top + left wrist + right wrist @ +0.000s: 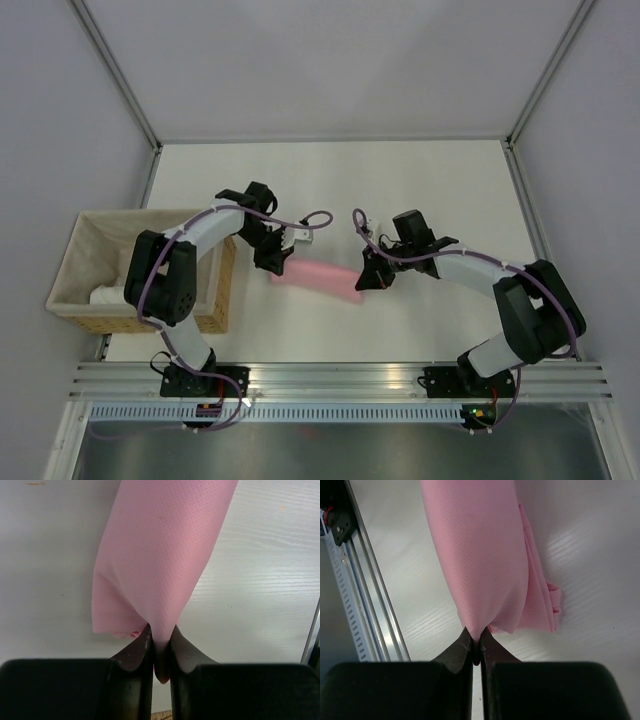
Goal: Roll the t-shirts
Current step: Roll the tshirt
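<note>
1. the metal rail (pixel 340 372) is running along the near edge of the tabletop (pixel 330 180), carrying both my arm bases.
2. my left fingers (pixel 148 647) are pinching one end of the folded pink t-shirt (pixel 318 277), with cloth squeezed between them.
3. my right fingers (pixel 470 651) are clamping the opposite end, their tips nearly meeting on a thin fold.
4. the t-shirt is held up as a loosely folded strip above the tabletop between both sets of fingers, with folded layers poking out at the right-hand end.
5. the wicker basket (pixel 215 295) is sitting to the left, near the t-shirt but apart from it.
</note>
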